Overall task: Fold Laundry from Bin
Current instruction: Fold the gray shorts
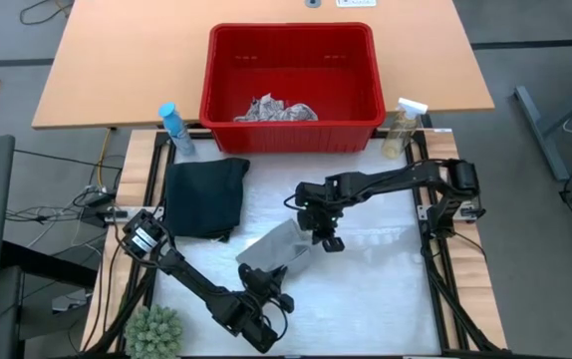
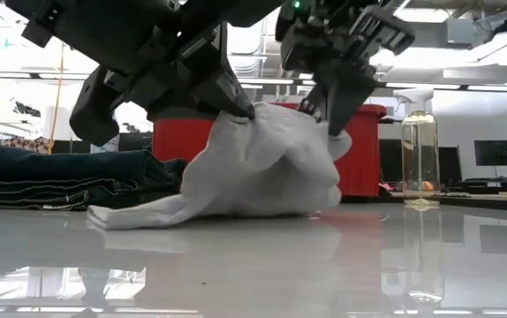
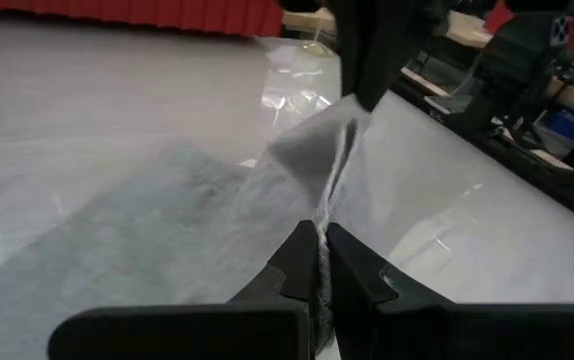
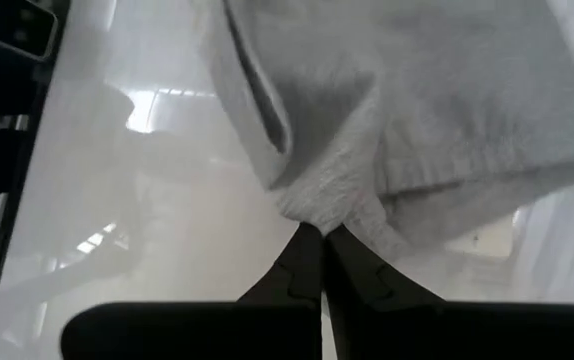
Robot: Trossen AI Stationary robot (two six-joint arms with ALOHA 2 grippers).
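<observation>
Grey soft cloth (image 1: 278, 244), small and plain, is held up off the glossy white table (image 1: 386, 289) between both arms, one end trailing on the surface; left gripper (image 1: 263, 279) has its fingers pinched together on the near corner, right gripper (image 1: 326, 235) pinched together on the far corner, each holding only a thin edge of fabric. Risk as I judge it: so little cloth sits between the fingers that a pull by either arm could slip a corner free, and the cloth would drop in a heap; the two grippers are near each other, so a crossing move could knock them together. Trailing end could drag and fold under itself on the slick top. Dark navy folded trousers (image 1: 204, 197) lie just beside, on the left of the table, and a wide sweep might catch them. Large red rectangular plastic bin (image 1: 291, 85) stands at the far edge with a white leaf-print cloth (image 1: 276, 110) inside. Blue spray bottle (image 1: 175, 130) and clear spray bottle (image 1: 403, 128) flank it; a swing could tip one. No brand, label or writing is readable anywhere
</observation>
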